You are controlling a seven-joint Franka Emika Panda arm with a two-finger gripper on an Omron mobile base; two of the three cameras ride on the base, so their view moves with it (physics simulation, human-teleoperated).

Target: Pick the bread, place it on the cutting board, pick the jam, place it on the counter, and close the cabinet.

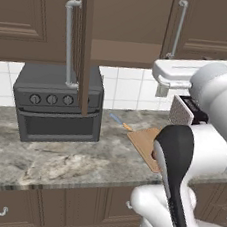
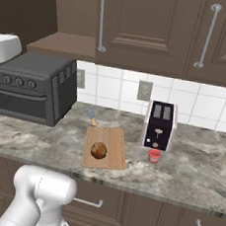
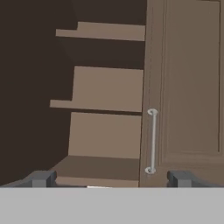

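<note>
The cabinet (image 3: 105,92) stands open over the counter (image 2: 187,173), its swung-out door (image 1: 83,46) jutting edge-on toward the room in the left base view, its long silver bar handle (image 1: 69,42) running vertically on the door's left face. In the hand view the gripper (image 3: 109,179) looks straight into the bare interior, with two inner shelves (image 3: 98,105) crossing the dark cavity and the closed neighbouring door (image 3: 188,87) just to the right of the opening; the two finger tips (image 3: 41,178) sit well apart at the bottom of that view, spread and holding nothing. The open door lies off to the hand's left, outside the hand view, so the closing push would, by this reading, have to come from that side, across the door's tall axis. Below, one bread (image 2: 98,150) rests on the one cutting board (image 2: 105,148), and one jam (image 2: 154,155) stands on the stone just in front of the toaster (image 2: 159,125), apart from the board. One toaster oven (image 2: 31,86) sits at the left beneath the open cabinet, and a knife (image 2: 91,116) lies behind the board. With bun and jar placed, only the door appears left to do.
</note>
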